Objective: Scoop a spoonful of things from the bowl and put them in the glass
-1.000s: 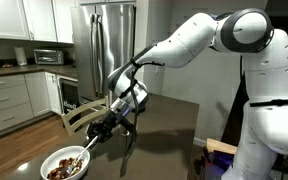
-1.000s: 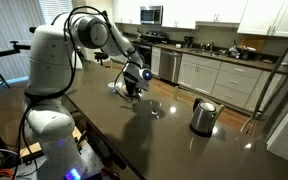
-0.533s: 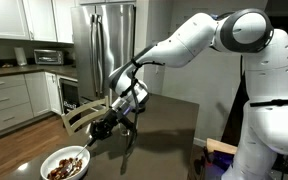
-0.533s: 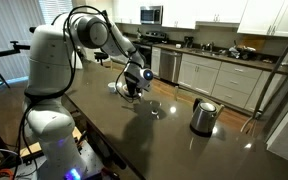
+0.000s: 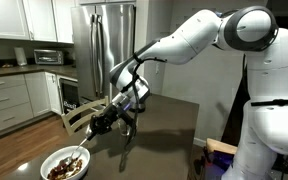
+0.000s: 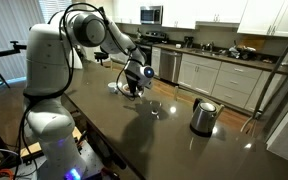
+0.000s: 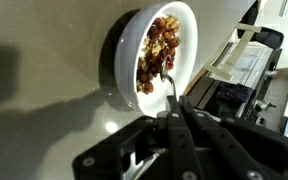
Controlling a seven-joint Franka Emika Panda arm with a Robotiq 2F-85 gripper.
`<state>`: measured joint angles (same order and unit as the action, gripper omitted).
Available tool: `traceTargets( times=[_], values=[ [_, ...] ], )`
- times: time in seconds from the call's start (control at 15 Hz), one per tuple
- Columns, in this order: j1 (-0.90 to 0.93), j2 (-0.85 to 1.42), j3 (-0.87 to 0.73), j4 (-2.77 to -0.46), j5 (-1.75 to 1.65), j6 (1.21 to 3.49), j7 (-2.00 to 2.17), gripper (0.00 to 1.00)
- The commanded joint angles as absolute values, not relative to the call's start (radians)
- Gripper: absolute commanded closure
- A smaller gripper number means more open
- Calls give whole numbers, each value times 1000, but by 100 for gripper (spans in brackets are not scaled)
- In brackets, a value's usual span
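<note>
A white bowl (image 7: 122, 55) of nuts and dried fruit sits on a dark table (image 6: 184, 150). The robot's gripper (image 7: 176, 120) hangs over it, fingers pinching a spoon (image 7: 167, 85) whose tip dips into the food. A clear glass (image 6: 156, 109) stands apart from the bowl.

A steel fridge (image 5: 104, 45) stands against the far wall beside white cabinets (image 5: 6, 100) and a toaster oven (image 5: 48, 57). The floor (image 5: 14, 142) is wood; the dark table (image 6: 184, 150) gleams under indoor light.
</note>
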<state>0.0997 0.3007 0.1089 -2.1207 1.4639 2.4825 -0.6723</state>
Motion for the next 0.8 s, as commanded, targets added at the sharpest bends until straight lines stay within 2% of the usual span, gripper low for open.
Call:
traceTargets(
  times=[0.0, 0.73],
  values=[
    [102, 248, 98, -2137, 1462, 2490, -697, 95],
    [141, 235, 105, -2165, 1133, 2677, -594, 96]
  ],
)
